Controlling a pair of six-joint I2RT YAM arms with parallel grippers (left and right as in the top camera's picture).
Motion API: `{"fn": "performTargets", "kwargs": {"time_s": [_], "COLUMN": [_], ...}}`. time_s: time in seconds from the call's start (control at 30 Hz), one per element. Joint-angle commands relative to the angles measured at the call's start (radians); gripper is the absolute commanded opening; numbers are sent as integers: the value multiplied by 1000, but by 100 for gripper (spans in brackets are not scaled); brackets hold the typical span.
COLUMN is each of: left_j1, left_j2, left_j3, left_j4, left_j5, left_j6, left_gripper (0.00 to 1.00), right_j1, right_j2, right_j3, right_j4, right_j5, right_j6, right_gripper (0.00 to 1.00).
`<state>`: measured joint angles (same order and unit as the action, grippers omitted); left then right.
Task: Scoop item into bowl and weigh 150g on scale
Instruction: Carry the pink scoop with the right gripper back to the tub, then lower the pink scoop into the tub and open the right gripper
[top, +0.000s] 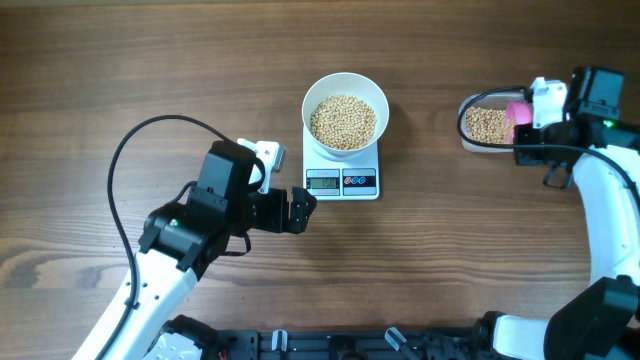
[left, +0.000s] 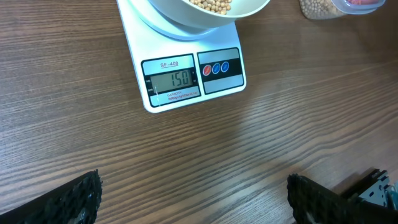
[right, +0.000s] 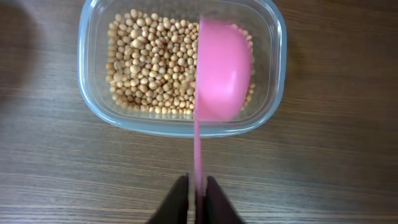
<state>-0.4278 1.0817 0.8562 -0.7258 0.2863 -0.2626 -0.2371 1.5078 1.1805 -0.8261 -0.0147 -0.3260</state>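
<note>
Beans (top: 343, 121) fill the white bowl (top: 345, 84) sitting on the scale (top: 341, 181) at mid-bench (top: 120, 60), where the display (left: 180, 79) reads 150. The left pincer (top: 303, 211) hangs wide open and empty just near-left of the scale. At the far right, the right pincer (right: 199, 193) is clamped on the handle of a pink scoop (right: 224, 71), its cup lying in the clear tub (right: 277, 74) of spare beans. The target looks met. The risks now are a bump from the nearby left arm shifting the scale, or the scoop, let go carelessly, tipping over the tub's rim and scattering beans.
</note>
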Motion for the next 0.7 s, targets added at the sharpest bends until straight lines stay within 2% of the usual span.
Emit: {"fn": "performTargets", "kwargs": {"time_s": [0.0, 0.1, 0.2, 0.33, 0.43, 0.5, 0.57, 0.63, 0.67], "left_j1": [6, 6, 6, 6, 6, 6, 6, 6, 6], "left_j2": [2, 2, 2, 2, 2, 2, 2, 2, 2], "left_j3": [10, 10, 10, 10, 10, 10, 10, 10, 10], "left_j4": [3, 3, 3, 3, 3, 3, 3, 3, 3], "left_j5": [9, 9, 9, 9, 9, 9, 9, 9, 9], "left_j6": [21, 21, 21, 21, 21, 21, 21, 21, 21], "left_gripper": [100, 100, 100, 100, 100, 100, 100, 100, 100], "right_j1": [32, 35, 35, 35, 35, 35, 35, 35, 35], "right_j2": [-19, -19, -19, -19, -19, -22, -30, -51, -61], "right_j3": [11, 11, 11, 11, 11, 11, 11, 11, 11], "right_j4": [3, 3, 3, 6, 26, 44, 62, 87, 100], "right_j5": [79, 79, 78, 74, 71, 68, 67, 67, 67], "right_j6": [-15, -14, -11, -7, 48, 71, 86, 109, 120], "right_gripper": [22, 25, 45, 48, 54, 69, 90, 100, 100]}}
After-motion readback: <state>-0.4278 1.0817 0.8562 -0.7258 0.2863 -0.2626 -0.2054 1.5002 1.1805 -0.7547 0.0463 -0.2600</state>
